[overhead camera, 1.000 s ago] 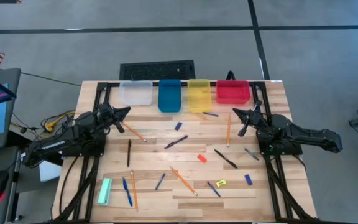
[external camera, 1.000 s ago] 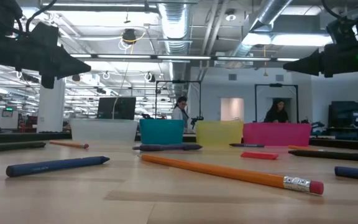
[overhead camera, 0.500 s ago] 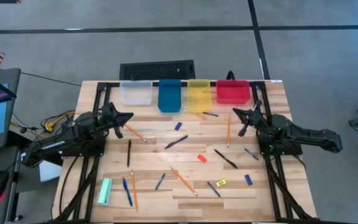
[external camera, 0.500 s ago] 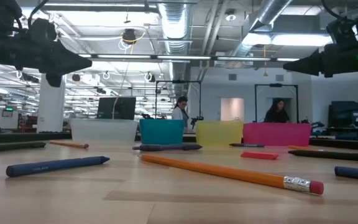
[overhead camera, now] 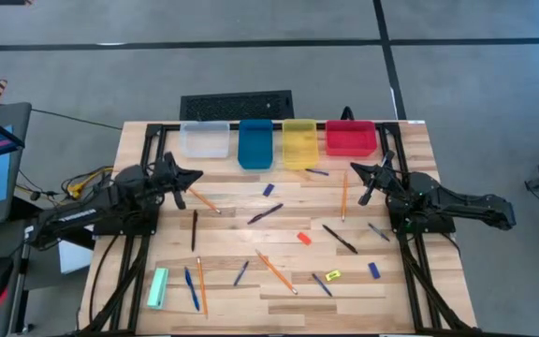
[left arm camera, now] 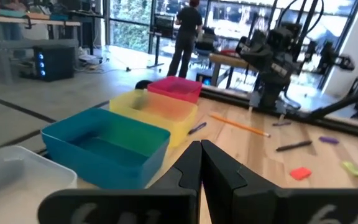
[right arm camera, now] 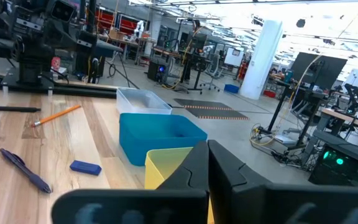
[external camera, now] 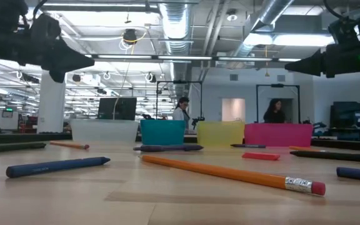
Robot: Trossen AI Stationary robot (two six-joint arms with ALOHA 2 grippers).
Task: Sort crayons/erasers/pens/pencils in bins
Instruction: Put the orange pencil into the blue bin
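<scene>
Nearest, on the wooden surface (overhead camera: pixel 410 150), pencils (overhead camera: pixel 275 271), pens (overhead camera: pixel 340 239) and erasers (overhead camera: pixel 303 238) lie scattered, none inside a tub. Farther back, the left end effector (overhead camera: pixel 195 174) and the right end effector (overhead camera: pixel 354 170) hover at either side, each with fingers pressed together on nothing. Beyond them, 4 bins (overhead camera: pixel 254 142) stand in a row at the far edge: clear, blue, yellow, red.

A wooden table (overhead camera: pixel 223 281), a floor mat (overhead camera: pixel 237 105) behind it (dark), two people (external camera: pixel 181 111) beyond.
</scene>
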